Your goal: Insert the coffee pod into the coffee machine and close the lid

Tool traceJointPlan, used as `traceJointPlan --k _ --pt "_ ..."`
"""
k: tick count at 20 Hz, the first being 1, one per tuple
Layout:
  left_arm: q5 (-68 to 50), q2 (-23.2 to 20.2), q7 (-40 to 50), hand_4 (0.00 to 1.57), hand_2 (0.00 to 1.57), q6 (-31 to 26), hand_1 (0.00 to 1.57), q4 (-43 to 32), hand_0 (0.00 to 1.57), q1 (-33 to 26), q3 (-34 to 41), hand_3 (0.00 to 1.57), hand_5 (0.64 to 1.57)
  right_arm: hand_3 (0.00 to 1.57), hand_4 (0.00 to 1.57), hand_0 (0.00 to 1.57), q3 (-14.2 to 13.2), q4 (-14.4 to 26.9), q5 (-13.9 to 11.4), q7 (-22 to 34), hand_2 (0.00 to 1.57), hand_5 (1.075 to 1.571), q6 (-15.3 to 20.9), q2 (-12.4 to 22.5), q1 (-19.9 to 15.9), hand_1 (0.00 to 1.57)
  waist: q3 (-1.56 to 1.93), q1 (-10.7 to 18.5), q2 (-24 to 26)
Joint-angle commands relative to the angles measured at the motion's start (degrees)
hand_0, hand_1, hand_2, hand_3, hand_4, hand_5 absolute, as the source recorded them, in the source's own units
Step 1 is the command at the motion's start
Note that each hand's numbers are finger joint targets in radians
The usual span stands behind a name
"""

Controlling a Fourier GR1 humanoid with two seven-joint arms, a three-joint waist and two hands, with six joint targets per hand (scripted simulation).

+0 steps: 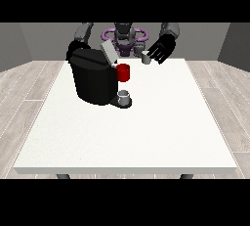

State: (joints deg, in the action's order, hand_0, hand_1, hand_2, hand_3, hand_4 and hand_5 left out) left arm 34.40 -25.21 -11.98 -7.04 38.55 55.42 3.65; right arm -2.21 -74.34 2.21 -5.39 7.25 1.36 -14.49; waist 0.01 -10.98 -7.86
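I see small grey coffee pod point(145, 59) pinched in black hand point(161, 49) at view's right, above & right of black coffee machine point(93, 77) w/ lid up

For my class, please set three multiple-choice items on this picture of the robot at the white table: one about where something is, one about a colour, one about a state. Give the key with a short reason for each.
1. Where does the small grey coffee pod sit?
A. at the fingertips of the black hand at the view's right
B. on the floor
C. at the table's near edge

2. What colour is the mug beside the black coffee machine?
A. green
B. red
C. yellow

3. How is the machine's grey lid?
A. missing
B. shut flat
C. raised open

Key: A, the pod shows at that hand's fingers above the table's far edge; B, the red mug is plainly red; C, the lid slants upward.
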Motion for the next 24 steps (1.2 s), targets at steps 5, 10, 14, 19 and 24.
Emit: traceJointPlan --k 5,10,14,19,24 --pt "-1.60 -2.38 5.36 0.48 1.26 -3.64 1.24 -2.05 1.24 7.55 3.60 1.20 1.571 0.00 0.51 0.00 4.38 -3.46 -1.26 2.42 0.00 1.571 2.40 -1.33 -0.79 0.00 0.00 -3.84 -0.77" --pt "0.28 -0.68 4.74 0.52 1.34 -1.09 1.28 -1.27 1.28 8.28 2.31 1.28 1.571 0.00 0.51 0.00 2.32 -4.65 -1.33 5.11 0.00 1.571 1.14 0.63 -2.81 0.00 0.00 -5.00 -2.31" --pt "1.29 -0.57 5.18 0.50 1.31 0.74 1.28 -1.74 1.28 9.06 2.40 1.23 1.571 0.00 0.54 0.00 1.75 -5.59 -2.23 6.15 0.00 1.571 2.38 1.33 -4.63 0.00 -0.01 -5.48 -3.73" --pt "0.52 0.06 4.21 0.49 1.33 -0.43 1.31 -1.09 1.31 10.35 2.92 1.24 1.571 0.00 0.48 0.00 -0.32 -3.54 -1.01 1.65 0.00 1.571 2.00 1.42 -4.20 0.00 0.01 -4.66 -5.79" --pt "1.66 -2.04 5.64 0.50 1.34 -0.22 1.33 -2.92 1.33 13.35 3.56 1.23 1.571 0.00 0.48 0.00 -0.50 -5.40 -0.51 3.65 0.00 1.571 2.02 1.64 -7.87 0.00 0.00 -6.75 -9.36"
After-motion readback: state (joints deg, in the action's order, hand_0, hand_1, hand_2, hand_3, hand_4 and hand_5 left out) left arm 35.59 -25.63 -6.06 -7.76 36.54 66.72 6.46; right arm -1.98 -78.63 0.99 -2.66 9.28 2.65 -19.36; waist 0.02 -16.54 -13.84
